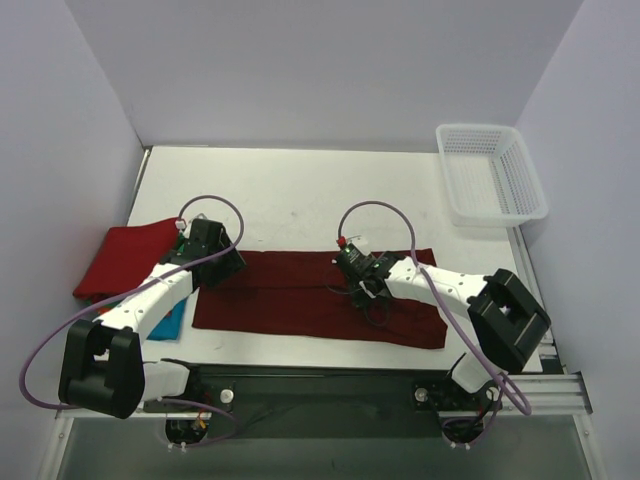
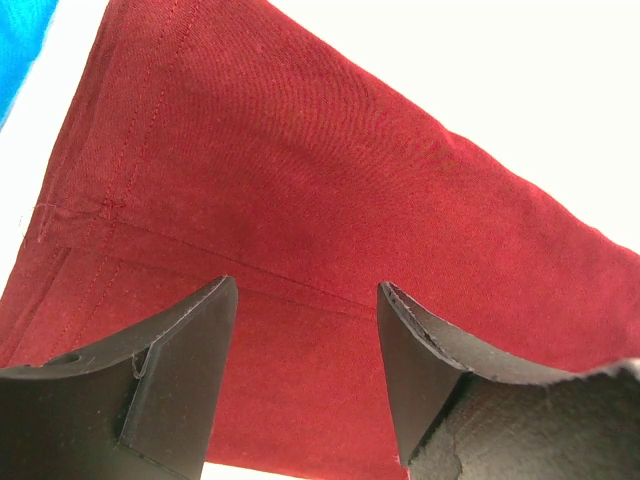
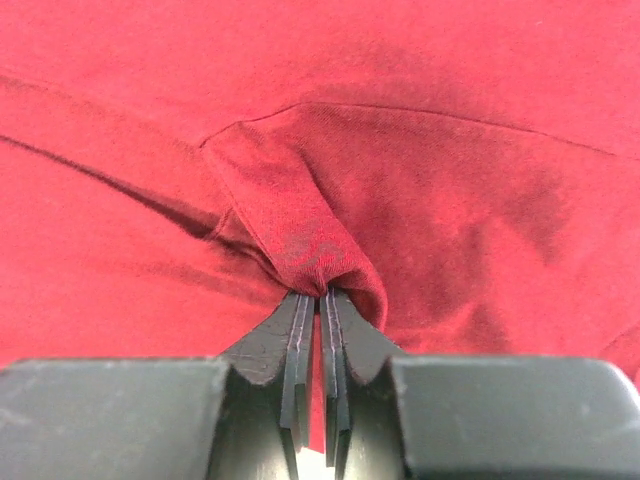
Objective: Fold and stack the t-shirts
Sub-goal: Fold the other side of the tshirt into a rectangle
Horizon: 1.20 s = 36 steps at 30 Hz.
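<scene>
A dark maroon t-shirt lies folded into a long strip across the near middle of the table. My left gripper hovers open over its left end; in the left wrist view the jaws stand apart above the maroon cloth, holding nothing. My right gripper is near the strip's middle top edge. In the right wrist view it is shut on a pinched-up fold of the maroon cloth. A bright red shirt lies at the far left. A blue shirt shows under my left arm.
A white mesh basket stands at the back right corner. The white table stretches behind the shirts. A corner of blue cloth shows at the upper left of the left wrist view. Walls enclose the table on three sides.
</scene>
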Each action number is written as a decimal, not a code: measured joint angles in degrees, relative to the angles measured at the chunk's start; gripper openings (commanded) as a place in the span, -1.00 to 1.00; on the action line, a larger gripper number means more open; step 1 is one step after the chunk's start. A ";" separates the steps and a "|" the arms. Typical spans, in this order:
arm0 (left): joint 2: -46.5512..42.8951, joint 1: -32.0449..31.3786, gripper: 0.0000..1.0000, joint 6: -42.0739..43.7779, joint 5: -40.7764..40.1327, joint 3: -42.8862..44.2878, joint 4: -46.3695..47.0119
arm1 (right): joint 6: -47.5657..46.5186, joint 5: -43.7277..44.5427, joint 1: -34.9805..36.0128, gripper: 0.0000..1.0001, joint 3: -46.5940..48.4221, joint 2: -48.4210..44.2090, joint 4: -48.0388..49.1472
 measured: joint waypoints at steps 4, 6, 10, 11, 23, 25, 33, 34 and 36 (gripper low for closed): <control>0.00 0.00 0.37 0.00 0.00 0.00 0.00 | -0.13 -3.39 -0.76 -0.98 0.00 -1.22 -0.31; 0.00 0.00 0.37 0.00 0.00 0.00 -0.02 | -0.22 -5.51 -1.22 -0.98 -0.02 -2.80 -0.50; 0.00 0.00 0.37 0.00 0.00 -0.04 -0.02 | -0.37 -10.51 -2.67 -0.98 -0.04 -6.69 -0.68; 0.00 -0.02 0.37 0.00 0.00 -0.07 -0.02 | -0.37 -11.67 -2.99 -0.98 -0.09 -7.43 -0.68; 0.00 -0.28 0.37 0.00 0.17 -0.20 0.02 | 0.72 -21.94 -3.63 -0.27 -1.36 -6.08 0.07; 0.00 -0.35 0.37 0.00 0.22 -0.48 0.13 | 1.51 -21.92 -3.56 -0.06 -2.25 -5.92 0.74; -0.02 -0.72 0.37 -0.02 0.42 -1.07 0.39 | 8.87 -17.05 -6.49 -0.06 -8.94 -20.00 -0.33; -0.02 -0.79 0.37 -0.02 0.44 -1.07 0.44 | 10.43 -15.93 -7.58 -0.06 -10.01 -23.26 -0.87; -0.04 -1.07 0.37 -0.04 0.46 -1.18 0.59 | 13.64 -12.92 -9.90 -0.12 -12.76 -29.94 -2.03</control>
